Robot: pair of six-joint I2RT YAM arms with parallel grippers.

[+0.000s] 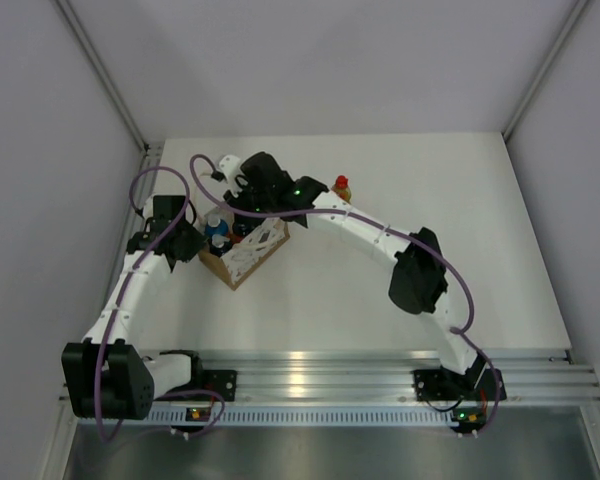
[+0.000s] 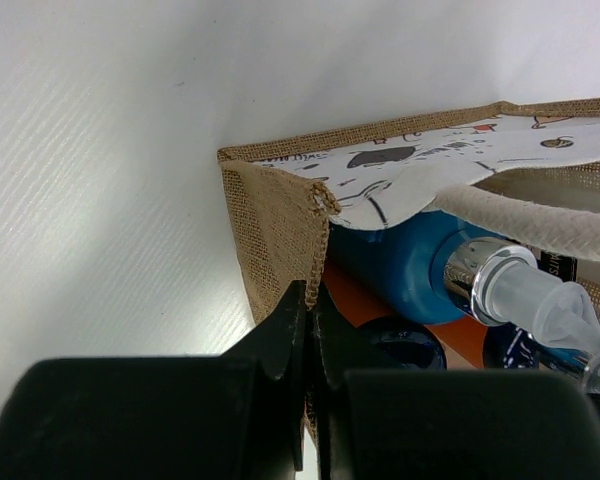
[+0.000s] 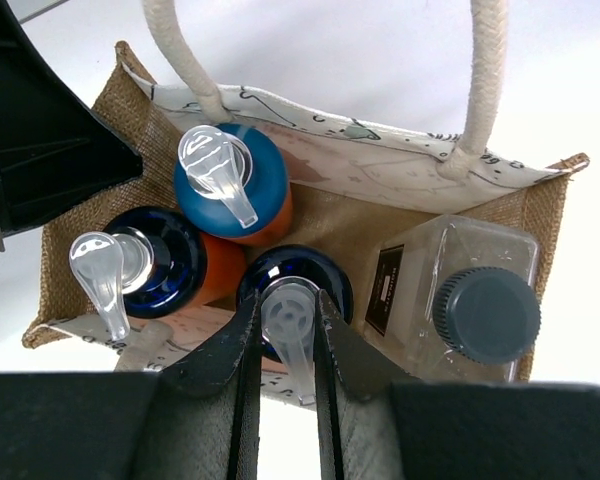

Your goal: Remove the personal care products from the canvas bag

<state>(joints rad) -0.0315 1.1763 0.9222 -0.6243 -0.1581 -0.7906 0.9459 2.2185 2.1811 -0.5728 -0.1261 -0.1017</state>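
The canvas bag point(image 1: 248, 255) stands left of centre; it also shows in the left wrist view point(image 2: 280, 215) and the right wrist view point(image 3: 130, 110). My left gripper point(image 1: 200, 243) is shut on the bag's corner seam point(image 2: 315, 300). Inside stand three orange-and-blue bottles with pale pump caps and a flat whitish bottle point(image 3: 460, 300) with a dark round cap. My right gripper point(image 3: 288, 305) reaches down into the bag, and its jaws are closed on the pump cap of the nearest orange-and-blue bottle point(image 3: 280, 268). The yellow bottle with a red cap point(image 1: 341, 187) stands on the table beyond the bag.
Two other pump bottles point(image 3: 225, 185) point(image 3: 145, 265) crowd the left side of the bag. The white cord handles point(image 3: 485, 80) arch over the opening. The left gripper's body point(image 3: 40, 130) is at the bag's left corner. White walls enclose the table.
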